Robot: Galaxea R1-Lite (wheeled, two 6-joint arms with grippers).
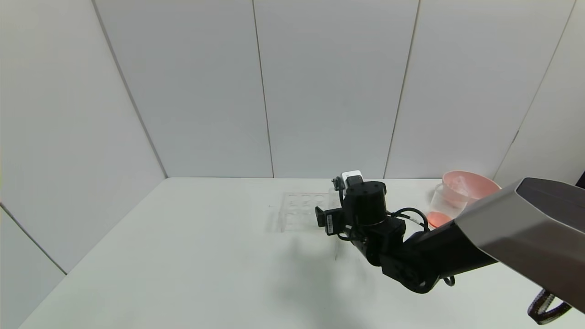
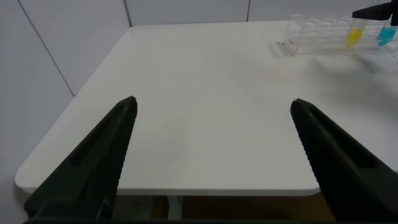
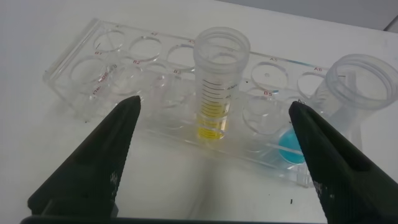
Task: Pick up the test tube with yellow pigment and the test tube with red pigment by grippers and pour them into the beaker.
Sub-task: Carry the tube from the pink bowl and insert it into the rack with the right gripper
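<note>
The right pincer (image 3: 214, 155) stands wide, holding nothing, its two black fingers (image 3: 93, 168) spread on either side of the test tube with yellow pigment (image 3: 217, 87), which sits upright in a hole of the clear tube rack (image 3: 81, 74). Neither finger touches the tube. In the same rack, two holes along, stands a tube with blue liquid (image 3: 348, 99) at its bottom.

In the head view the right arm reaches in from 4 o'clock to the rack (image 1: 297, 210) near the middle of the white worktop (image 1: 183, 256), and the arm's wrist hides the tubes. At 3 o'clock from the rack stands the beaker (image 1: 445, 203), with red-orange liquid at its bottom, just in front of a pink bowl (image 1: 470, 183).

The left pincer (image 2: 211, 149) is also wide and empty, hanging over the worktop's near edge, well apart from the rack (image 2: 317, 31).
</note>
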